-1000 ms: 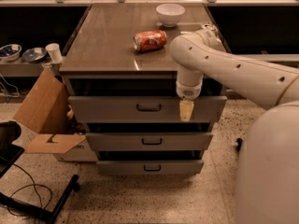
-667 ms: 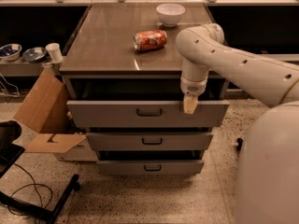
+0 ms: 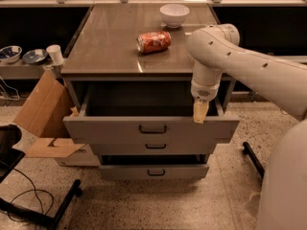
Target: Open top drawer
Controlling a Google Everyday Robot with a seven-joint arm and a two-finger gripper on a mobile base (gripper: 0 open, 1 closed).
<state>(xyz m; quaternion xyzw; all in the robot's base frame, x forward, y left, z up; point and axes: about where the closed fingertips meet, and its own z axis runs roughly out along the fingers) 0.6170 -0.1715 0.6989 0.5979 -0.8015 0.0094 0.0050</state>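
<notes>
Shelf, far left: two bowls (image 3: 10, 53) (image 3: 34, 56) and a pale cup (image 3: 55, 54) stand in a row beside the cabinet.
Box (image 3: 41, 107): brown cardboard, flaps open, leaning against the cabinet's left side on the speckled floor.
Stand (image 3: 45, 217): black legs and a cable lie on the floor at the lower left.
Cabinet top (image 3: 110, 47): a glossy brown surface that carries the can and the white bowl.
Can (image 3: 153, 41): red, lying on its side near the middle of the top.
White bowl (image 3: 174, 15): upright near the back edge, behind the can and apart from it.
Top drawer (image 3: 105, 131): pulled out toward the camera, its dark inside open to view under the cabinet top. Its wide grey front stands well forward of the two drawers below.
Handle (image 3: 152, 129): a dark loop at the centre of that front, with nothing on it.
Lower drawers: the middle drawer (image 3: 120, 149) and bottom drawer (image 3: 124, 171) sit further back, each with a small dark handle.
Gripper (image 3: 200, 113): points straight down over the right part of the top drawer, its tan tip at the upper edge of the front panel, right of the handle. Whether it touches the panel cannot be told.
Arm (image 3: 249, 68): white, reaching in from the right and bending down at the cabinet's front right corner.
</notes>
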